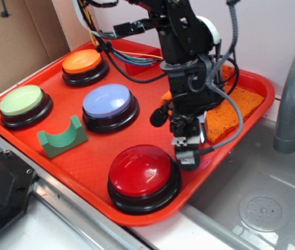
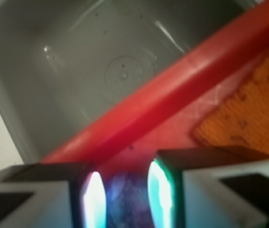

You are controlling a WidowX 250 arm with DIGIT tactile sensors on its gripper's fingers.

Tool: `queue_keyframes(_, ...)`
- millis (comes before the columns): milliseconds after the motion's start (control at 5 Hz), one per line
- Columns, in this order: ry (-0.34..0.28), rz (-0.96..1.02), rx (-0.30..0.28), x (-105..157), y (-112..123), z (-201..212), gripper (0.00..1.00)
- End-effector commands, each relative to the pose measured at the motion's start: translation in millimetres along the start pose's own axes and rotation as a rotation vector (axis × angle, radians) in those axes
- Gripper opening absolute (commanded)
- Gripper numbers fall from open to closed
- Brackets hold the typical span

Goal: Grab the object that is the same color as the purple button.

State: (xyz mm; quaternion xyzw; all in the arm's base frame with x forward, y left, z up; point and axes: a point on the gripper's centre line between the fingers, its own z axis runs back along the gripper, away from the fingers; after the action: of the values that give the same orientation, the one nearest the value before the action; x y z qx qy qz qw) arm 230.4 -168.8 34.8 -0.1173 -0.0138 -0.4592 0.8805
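Note:
The purple button (image 1: 107, 100), a lavender-blue dome on a black base, sits mid-tray in the exterior view. The object, a small glossy purple marbled ball (image 2: 127, 194), lies on the red tray floor between my two fingers in the wrist view, with both pads pressed against its sides. My gripper (image 1: 188, 156) (image 2: 125, 203) points straight down near the tray's front right rim, just right of the red button. It is shut on the ball. In the exterior view my fingers hide the ball almost entirely.
The red tray (image 1: 251, 78) also holds a red button (image 1: 142, 174), an orange button (image 1: 83, 61), a pale green button (image 1: 21, 100), a green arch block (image 1: 62, 137) and an orange cloth (image 1: 230, 112). A grey sink (image 1: 261, 198) and faucet (image 1: 293, 94) lie to the right.

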Motion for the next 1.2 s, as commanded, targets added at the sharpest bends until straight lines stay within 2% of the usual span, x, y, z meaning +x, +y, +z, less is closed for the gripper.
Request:
queue_keyframes(0, -0.137, 0.111, 0.075, 12, 10, 71, 0.13)
queue_keyframes(200, -0.171, 0.181, 0.123, 6, 21, 105, 0.12)
queue_keyframes(400, -0.107, 0.385, 0.202, -24, 24, 154, 0.12)
queue_keyframes(600, -0.022, 0.571, 0.237, -52, 18, 177, 0.12)
queue_keyframes(800, 0.048, 0.746, 0.246, -76, 8, 185, 0.12)
queue_keyframes(1000, 0.084, 0.875, 0.242, -100, -5, 182, 0.11)
